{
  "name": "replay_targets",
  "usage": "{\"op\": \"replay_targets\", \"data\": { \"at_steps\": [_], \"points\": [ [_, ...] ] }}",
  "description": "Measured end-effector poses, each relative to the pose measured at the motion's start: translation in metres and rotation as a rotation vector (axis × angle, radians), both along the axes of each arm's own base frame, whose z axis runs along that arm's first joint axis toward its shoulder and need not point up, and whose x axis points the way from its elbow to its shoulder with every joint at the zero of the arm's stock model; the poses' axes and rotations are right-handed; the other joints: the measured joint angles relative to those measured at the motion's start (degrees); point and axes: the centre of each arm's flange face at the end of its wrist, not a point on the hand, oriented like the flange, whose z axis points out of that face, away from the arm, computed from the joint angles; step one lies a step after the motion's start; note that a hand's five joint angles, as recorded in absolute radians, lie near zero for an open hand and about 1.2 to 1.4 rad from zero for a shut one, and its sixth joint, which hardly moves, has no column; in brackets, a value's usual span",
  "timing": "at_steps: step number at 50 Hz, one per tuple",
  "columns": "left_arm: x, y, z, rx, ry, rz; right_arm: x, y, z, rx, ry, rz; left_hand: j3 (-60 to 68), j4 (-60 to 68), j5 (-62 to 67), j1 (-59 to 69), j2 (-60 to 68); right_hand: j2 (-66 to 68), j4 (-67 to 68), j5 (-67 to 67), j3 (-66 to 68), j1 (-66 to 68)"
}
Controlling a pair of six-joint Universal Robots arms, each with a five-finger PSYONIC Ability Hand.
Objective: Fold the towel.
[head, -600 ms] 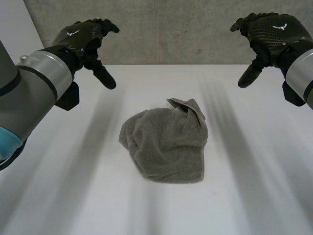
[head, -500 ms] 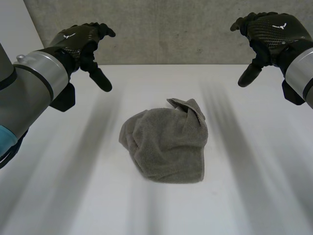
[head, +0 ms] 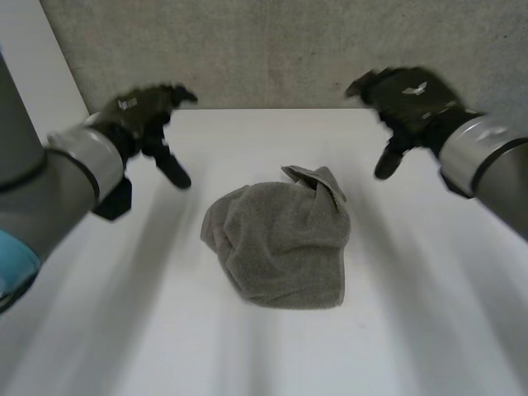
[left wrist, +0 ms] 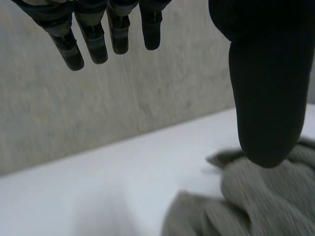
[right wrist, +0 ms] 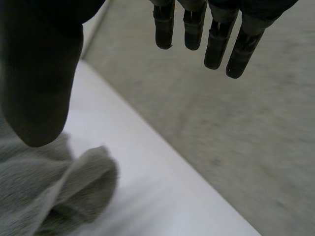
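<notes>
A grey towel (head: pixel 280 243) is found crumpled in a heap at the middle of the white table (head: pixel 429 330), one corner turned up at its far side. The left hand (head: pixel 142 115) and right hand (head: pixel 408 97) are held apart from it on either side, both spread wide with nothing grasped.

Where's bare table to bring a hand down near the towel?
Bare table on both sides of the towel, toward the left hand and right hand, plus a wide patch on its near side. Narrower strip between towel and wall. Crowded only mid-table.
</notes>
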Motion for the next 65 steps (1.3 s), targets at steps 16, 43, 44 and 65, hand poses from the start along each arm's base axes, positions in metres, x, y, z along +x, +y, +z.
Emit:
{"op": "replay_targets", "data": {
  "at_steps": [16,43,44,65],
  "points": [
    [-0.019,0.028,-0.125,0.144,0.005,0.015,0.077,-0.029,-0.103,-0.081,0.319,0.277,0.0,-0.03,-0.07,0.0,-0.03,0.0,0.0,0.0,0.0,0.0],
    [-0.048,0.025,-0.109,0.082,0.037,-0.099,0.0,0.057,-0.097,0.026,0.638,0.197,57.68,57.82,55.74,53.06,57.83,60.42,61.22,62.72,61.33,62.78],
    [-0.047,0.024,-0.106,0.077,0.04,-0.097,-0.001,0.061,-0.096,0.036,0.637,0.2,57.68,57.84,55.74,53.06,57.83,60.42,61.22,62.76,61.33,62.78],
    [-0.023,0.046,-0.103,0.024,-0.153,-0.127,-0.02,0.107,-0.079,0.522,0.326,0.295,57.75,57.96,56.26,53.06,57.91,4.29,1.46,1.14,2.87,4.13]
  ]
}}
